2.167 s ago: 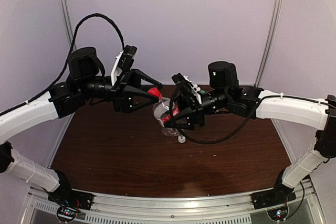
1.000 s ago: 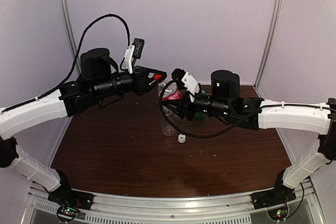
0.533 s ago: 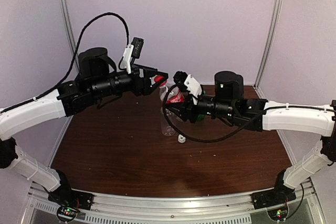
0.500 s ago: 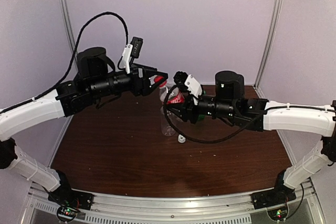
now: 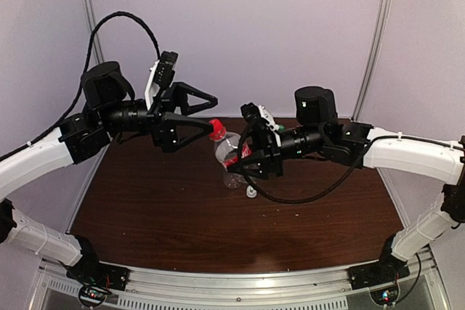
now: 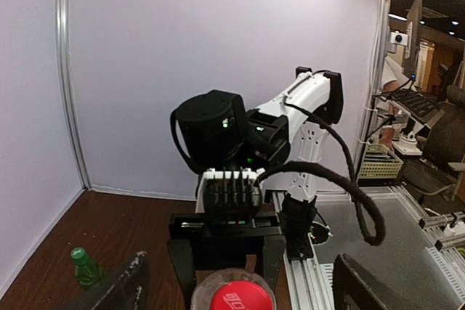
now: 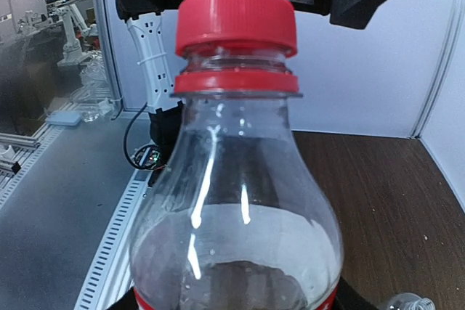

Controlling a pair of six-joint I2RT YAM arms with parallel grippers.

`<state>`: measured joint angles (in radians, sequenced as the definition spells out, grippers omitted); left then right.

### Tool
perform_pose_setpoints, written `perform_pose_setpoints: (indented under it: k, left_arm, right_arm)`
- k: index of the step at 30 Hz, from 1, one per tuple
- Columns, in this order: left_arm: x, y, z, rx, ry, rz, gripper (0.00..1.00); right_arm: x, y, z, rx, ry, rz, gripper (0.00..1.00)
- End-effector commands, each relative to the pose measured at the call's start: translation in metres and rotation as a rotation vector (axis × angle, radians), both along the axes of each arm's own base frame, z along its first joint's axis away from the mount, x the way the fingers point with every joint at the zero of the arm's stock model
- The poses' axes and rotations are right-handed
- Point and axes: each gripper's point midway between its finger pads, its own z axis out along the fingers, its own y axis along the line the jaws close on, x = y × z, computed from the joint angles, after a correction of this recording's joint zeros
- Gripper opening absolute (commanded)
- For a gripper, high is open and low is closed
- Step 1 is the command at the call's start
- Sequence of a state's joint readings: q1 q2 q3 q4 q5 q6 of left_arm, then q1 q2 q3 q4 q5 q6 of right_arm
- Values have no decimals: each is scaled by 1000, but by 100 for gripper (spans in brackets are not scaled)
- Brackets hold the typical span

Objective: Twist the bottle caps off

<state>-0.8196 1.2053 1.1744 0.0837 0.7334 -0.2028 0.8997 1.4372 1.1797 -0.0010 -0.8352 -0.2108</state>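
Clamps the right gripper (image 5: 241,157) round a clear plastic bottle with red label (image 7: 236,215), tilted above the brown table (image 5: 145,208), round red plastic screw cap (image 5: 216,128) on. Spreads the left gripper (image 5: 212,111) wide, with free gaps either side of the cap. Leaves a small translucent green plastic bottle (image 6: 86,266) upright near the table's wall-side edge.
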Motion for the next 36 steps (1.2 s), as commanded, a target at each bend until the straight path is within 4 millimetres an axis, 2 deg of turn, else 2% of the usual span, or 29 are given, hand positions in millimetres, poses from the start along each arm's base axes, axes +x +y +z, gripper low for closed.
perform_pose_setpoints:
  k: [1,5,12,19,24,28,32,36]
  left_arm:
    - [-23,-5,-5,-19,-75,-180,86]
    - [-31,-7,-8,-30,-84,-254,78]
    - [-35,-12,-16,-16,-52,-328,53]
    - [-34,-12,-18,-13,-46,-326,38]
    - [-27,-14,-17,-15,-22,-280,22]
    - [-10,-16,-11,-26,11,-170,18]
    - [14,-16,-6,-41,63,-17,18]
    - [50,-6,2,-79,152,213,20]
  right_arm:
    - [-26,3,9,18,84,199,56]
    - [-33,6,11,26,128,276,56]
    - [-36,5,16,48,165,337,54]
    - [-31,1,18,65,169,328,54]
    - [-20,0,18,66,149,253,52]
    - [-2,0,16,49,109,121,52]
    - [31,-2,13,31,63,-93,52]
    - [60,-9,8,17,23,-278,52]
